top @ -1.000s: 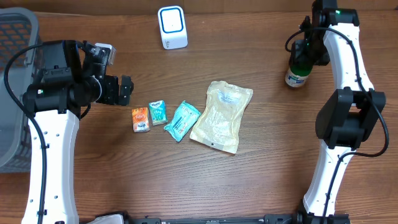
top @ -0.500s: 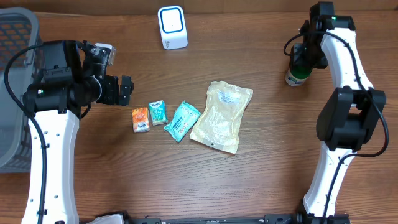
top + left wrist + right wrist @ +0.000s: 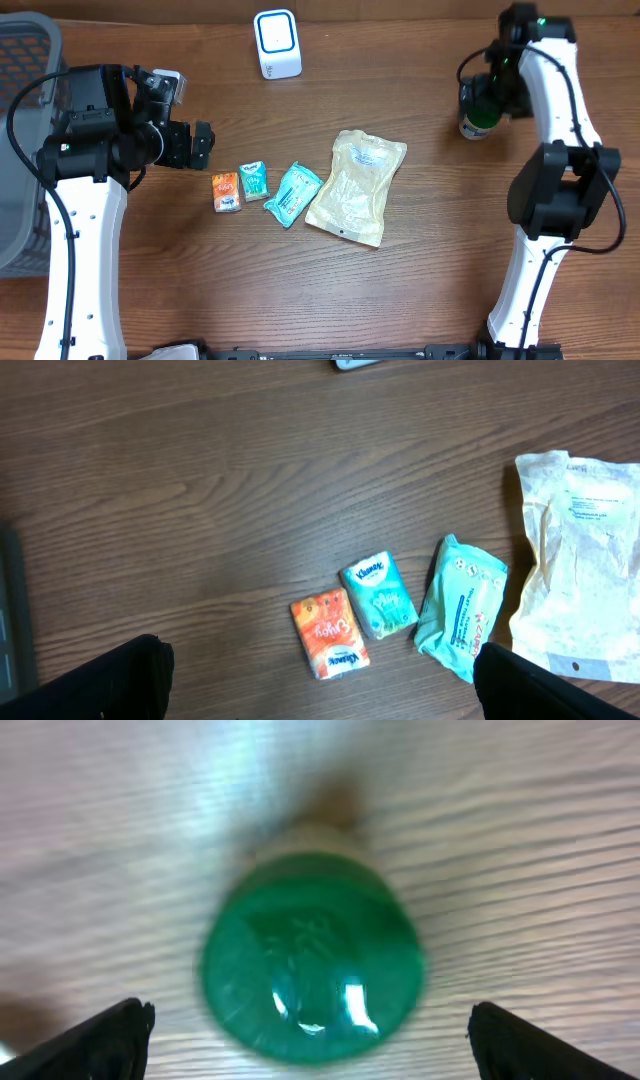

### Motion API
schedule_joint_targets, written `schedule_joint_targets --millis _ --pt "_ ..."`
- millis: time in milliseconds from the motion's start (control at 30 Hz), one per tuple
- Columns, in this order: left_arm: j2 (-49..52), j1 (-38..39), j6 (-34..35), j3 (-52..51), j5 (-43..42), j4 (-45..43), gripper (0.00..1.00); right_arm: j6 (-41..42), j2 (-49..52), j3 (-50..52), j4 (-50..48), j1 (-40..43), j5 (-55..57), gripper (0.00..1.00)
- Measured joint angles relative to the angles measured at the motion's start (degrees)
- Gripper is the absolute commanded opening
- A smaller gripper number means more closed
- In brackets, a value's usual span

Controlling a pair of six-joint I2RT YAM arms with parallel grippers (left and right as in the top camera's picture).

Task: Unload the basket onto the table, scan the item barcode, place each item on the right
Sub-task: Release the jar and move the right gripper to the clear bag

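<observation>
Surface: brown wood-grain tabletop [image 3: 430,300], with a grey mesh basket [image 3: 25,150] at its 9 o'clock edge.
Scanner: white box-shaped barcode scanner with a blue-ringed face [image 3: 277,43], at 12 o'clock on the tabletop.
Task item: most likely the small bottle with a green cap and pale label [image 3: 474,126]. It stands at 2 o'clock, well apart from the scanner, which lies toward 10 o'clock from it.
Long axis: upright. The round green cap [image 3: 312,965] faces straight up into the right wrist camera, somewhat blurred.
Barcode: not visible in any view.
Right jaws: directly above the bottle, on the white right arm [image 3: 560,110]. They are spread wide, one tip out at 9 o'clock of the cap and the other at 3 o'clock. Bare wood shows between each tip and the cap, so nothing is gripped or touched.
Left jaws: on the white left arm [image 3: 90,160], spread wide and empty above bare wood on the 9 o'clock side.
Other goods: orange tissue pack [image 3: 329,633], teal tissue pack [image 3: 378,598] just beside it, teal soft wipes pack [image 3: 461,606] and cream plastic pouch [image 3: 580,560]. They lie in a row at the centre, toward 4 o'clock from the left jaws.
Nearer arm: the right, by far.
Coming move, as a judgement: the right jaws leave the bottle and move toward the cream pouch. Their height above the cap cannot be told.
</observation>
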State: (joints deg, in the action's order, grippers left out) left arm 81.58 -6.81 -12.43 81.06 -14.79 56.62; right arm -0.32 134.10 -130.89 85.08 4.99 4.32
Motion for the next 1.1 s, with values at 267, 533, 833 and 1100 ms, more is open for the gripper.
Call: schedule_joint_targets --millis 267,533,833,1100 --pt "0.02 0.0 0.0 0.0 0.0 -0.02 1.0 3.93 -3.91 -18.47 11.74 -1.25 -11.19 1.0" --pt "0.02 0.0 0.0 0.0 0.0 -0.02 0.99 4.83 -9.62 -17.81 12.02 -2.36 -27.61 0.85" --pt "0.02 0.0 0.0 0.0 0.0 -0.02 0.99 1.05 -8.87 2.75 11.69 -9.27 -31.36 0.78" --pt "0.02 0.0 0.0 0.0 0.02 -0.02 0.99 -0.94 -8.87 18.73 2.64 -12.15 -32.57 0.65"
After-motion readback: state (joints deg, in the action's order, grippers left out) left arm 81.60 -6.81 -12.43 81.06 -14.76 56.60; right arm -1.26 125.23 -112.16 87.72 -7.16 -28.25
